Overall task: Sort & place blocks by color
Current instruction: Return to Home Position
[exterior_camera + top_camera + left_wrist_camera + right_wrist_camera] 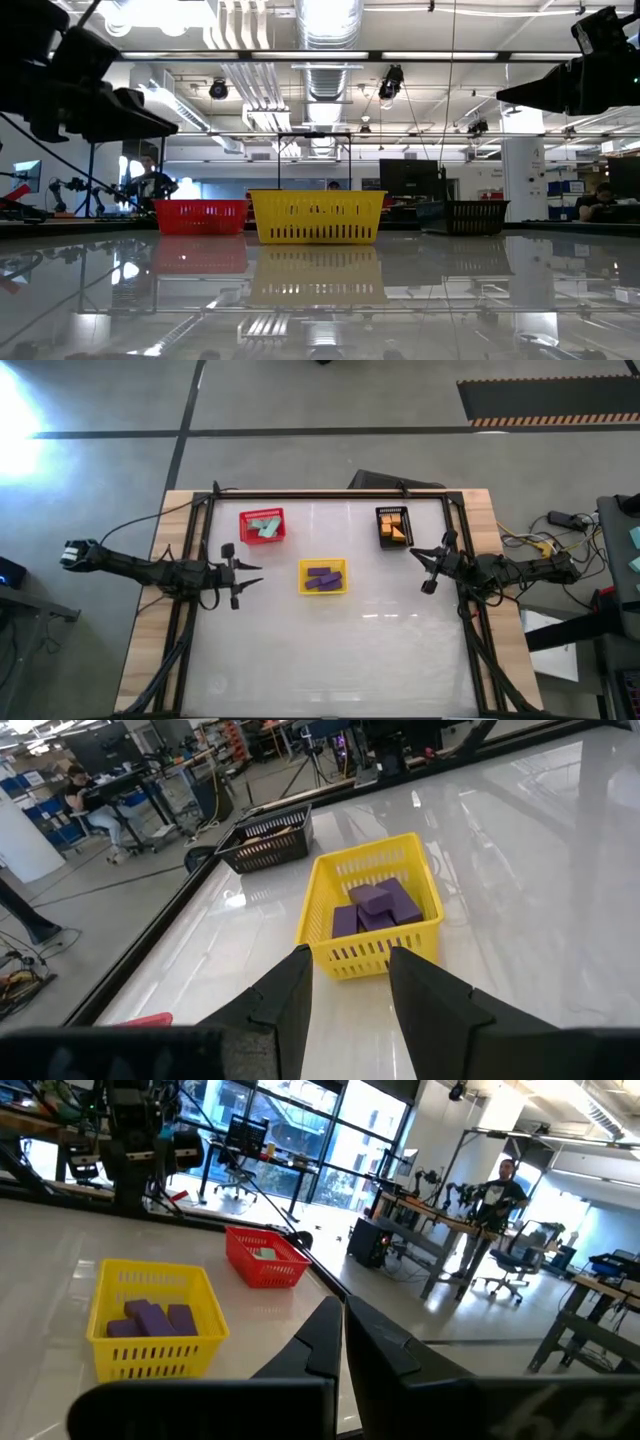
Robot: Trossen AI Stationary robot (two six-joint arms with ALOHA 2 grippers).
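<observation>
Chunky purple blocks [375, 905] fill the yellow mesh basket [365, 847]. Teal blocks [264, 527] lie in the red mesh basket [242, 528] to its left, orange blocks [394, 526] in the black mesh basket [379, 528] to its right. Left gripper [347, 955], left of the yellow basket: fingers apart, empty. Right gripper [342, 1305], right of it: fingers seemingly together.

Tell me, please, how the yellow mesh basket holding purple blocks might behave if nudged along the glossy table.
The yellow mesh basket would probably slide rather than tip: it sits low and wide on the reflective table. The loose purple blocks inside may shift.
</observation>
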